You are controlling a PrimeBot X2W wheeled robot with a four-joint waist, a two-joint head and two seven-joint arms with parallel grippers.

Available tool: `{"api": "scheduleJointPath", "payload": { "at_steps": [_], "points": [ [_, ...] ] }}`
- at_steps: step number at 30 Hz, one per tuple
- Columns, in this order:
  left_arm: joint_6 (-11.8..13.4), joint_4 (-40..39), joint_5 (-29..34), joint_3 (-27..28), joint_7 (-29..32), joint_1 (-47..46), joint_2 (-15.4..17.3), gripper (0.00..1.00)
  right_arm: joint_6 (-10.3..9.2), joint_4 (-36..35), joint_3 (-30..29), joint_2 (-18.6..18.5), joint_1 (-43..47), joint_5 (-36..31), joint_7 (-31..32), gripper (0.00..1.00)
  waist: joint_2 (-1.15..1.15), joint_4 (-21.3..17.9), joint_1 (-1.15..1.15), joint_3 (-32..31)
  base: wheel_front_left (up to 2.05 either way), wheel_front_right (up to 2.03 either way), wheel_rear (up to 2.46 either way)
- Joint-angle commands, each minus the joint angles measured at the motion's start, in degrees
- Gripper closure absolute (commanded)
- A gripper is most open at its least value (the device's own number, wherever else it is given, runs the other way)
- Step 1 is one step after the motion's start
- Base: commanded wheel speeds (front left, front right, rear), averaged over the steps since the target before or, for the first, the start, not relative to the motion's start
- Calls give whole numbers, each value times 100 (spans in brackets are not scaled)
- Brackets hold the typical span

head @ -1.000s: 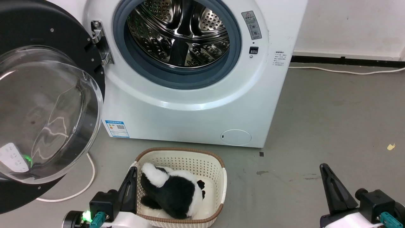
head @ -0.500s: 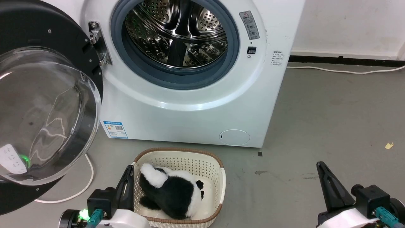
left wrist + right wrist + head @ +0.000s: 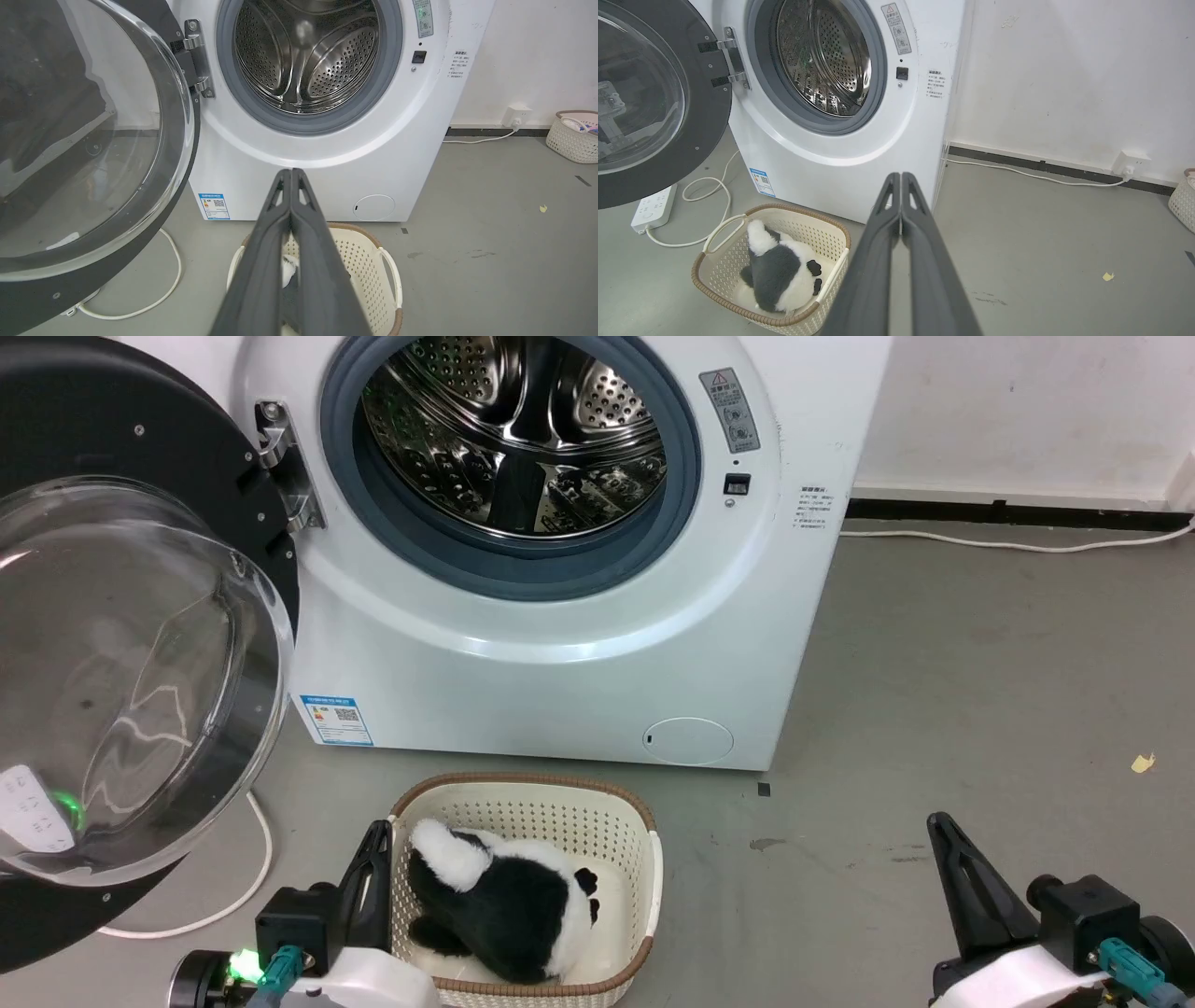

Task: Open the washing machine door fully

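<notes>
1. Since 1 second ago the whole head view has slid slightly left, so the camera has turned. The washing machine door (image 3: 121, 653) keeps the same angle to the white machine (image 3: 560, 653).
2. That door is swung wide on its hinge (image 3: 280, 467), inner face towards the robot, ahead and to the left of the left pincer (image 3: 378, 840) and well apart from it. It looks fully open or close to it.
3. Handling, as I judge it: a stiff, fairly heavy disc that turns only about the hinge. Its black ring (image 3: 189, 140) is glossy and likely slippery. The bulging glass bowl (image 3: 88, 140) is hard but should not be knocked.
4. Best contact is the black ring at the edge farthest from the hinge, where leverage is greatest. A flat push would suit better than a pinch.
5. Left pincer: its 2 fingers are pressed together on nothing, hovering low at the near left rim of the basket (image 3: 644, 859).
6. Right pincer (image 3: 943, 831): likewise closed and empty, low over bare floor (image 3: 980, 663), with the machine ahead and to its left.
7. Just right of the left pincer sits a panda toy (image 3: 504, 905) in the basket. Further ahead is the steel drum (image 3: 523, 439), and to the left a white cable (image 3: 252, 859) lies under the door.
</notes>
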Motion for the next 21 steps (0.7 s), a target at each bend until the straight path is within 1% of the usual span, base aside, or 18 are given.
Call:
{"api": "scheduleJointPath", "payload": {
  "at_steps": [1,21],
  "points": [
    [-21,-47,48,29,35,-69,-29,100,3,-13,12,19,-109,-23,40,100,0,-3,0,0,0,0,0],
    [-28,-236,215,186,363,-98,-65,100,4,-20,95,25,-208,-102,369,100,0,-78,0,-7,0,0,0]
  ]
}}
